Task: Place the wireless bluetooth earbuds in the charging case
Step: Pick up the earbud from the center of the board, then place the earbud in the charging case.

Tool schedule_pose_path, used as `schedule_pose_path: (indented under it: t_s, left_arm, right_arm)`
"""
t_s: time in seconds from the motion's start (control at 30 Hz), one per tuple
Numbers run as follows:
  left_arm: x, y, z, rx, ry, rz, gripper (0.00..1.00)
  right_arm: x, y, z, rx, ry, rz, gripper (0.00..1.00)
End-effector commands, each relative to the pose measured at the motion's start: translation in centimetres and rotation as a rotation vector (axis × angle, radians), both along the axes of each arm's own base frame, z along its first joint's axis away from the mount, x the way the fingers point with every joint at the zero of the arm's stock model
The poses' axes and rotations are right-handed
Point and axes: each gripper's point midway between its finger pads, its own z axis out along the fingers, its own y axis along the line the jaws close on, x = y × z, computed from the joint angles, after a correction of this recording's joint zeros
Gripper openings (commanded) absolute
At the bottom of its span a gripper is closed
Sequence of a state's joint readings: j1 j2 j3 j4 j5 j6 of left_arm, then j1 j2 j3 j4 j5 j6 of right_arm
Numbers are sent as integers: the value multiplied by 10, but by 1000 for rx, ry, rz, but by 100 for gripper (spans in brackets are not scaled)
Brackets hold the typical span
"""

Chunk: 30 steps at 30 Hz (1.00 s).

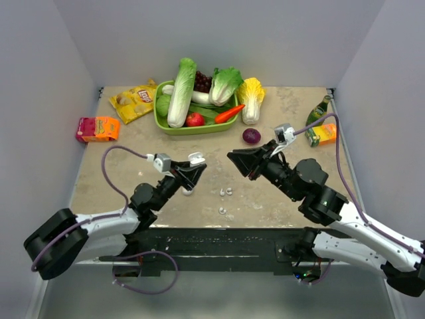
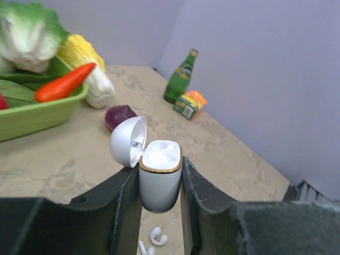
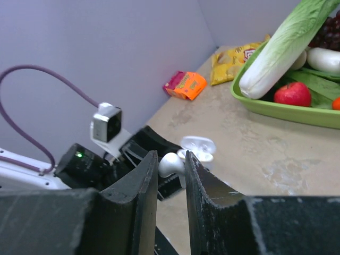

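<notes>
Charging case [image 2: 158, 191]: upright and clamped by its sides in your left claw [image 2: 160, 172], raised off the table [image 1: 259, 199]. Its lid [image 2: 127, 142] is swung open and both hollows are bare.

Earbuds [image 1: 226, 192]: on the table, just right of the left claw and below the case, apart from it.

Right claw [image 3: 171, 159]: faces the case from close by, fingers drawn near with a narrow gap. A white rounded shape [image 3: 170, 164] shows in that gap, and you cannot tell whether it is gripped.
</notes>
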State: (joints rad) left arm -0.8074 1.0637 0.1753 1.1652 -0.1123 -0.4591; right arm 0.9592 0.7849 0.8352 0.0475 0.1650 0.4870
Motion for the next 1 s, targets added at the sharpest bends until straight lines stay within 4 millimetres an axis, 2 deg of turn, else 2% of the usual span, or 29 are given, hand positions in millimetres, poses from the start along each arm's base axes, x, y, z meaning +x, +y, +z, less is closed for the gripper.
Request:
schedule_pose_path:
  t_s: [0.0,0.03,0.17,0.37,0.73,0.97]
  left_arm:
    - [-50,-16,121,-237,-481,-217,0]
    - [-53,-21,129,-242,-515,-244,0]
    - [-67,-33,138,-261,-609,-326,0]
    - [-74,-46,152,-268,-667,-403,0]
    - [-87,-52,167,-289,-730,-462,0]
    - [-96,-52,178,-302,-760,-484,0]
  right_arm:
    - [-2,-2,15,85,-20,0,0]
    - [-4,-4,19,92,-35,6,0]
    - [-6,-1,20,71,-59,26,0]
    - [-7,2,16,53,-65,44,0]
    - [-8,16,3,53,-67,93,0]
    - [-4,17,-2,41,-66,79,0]
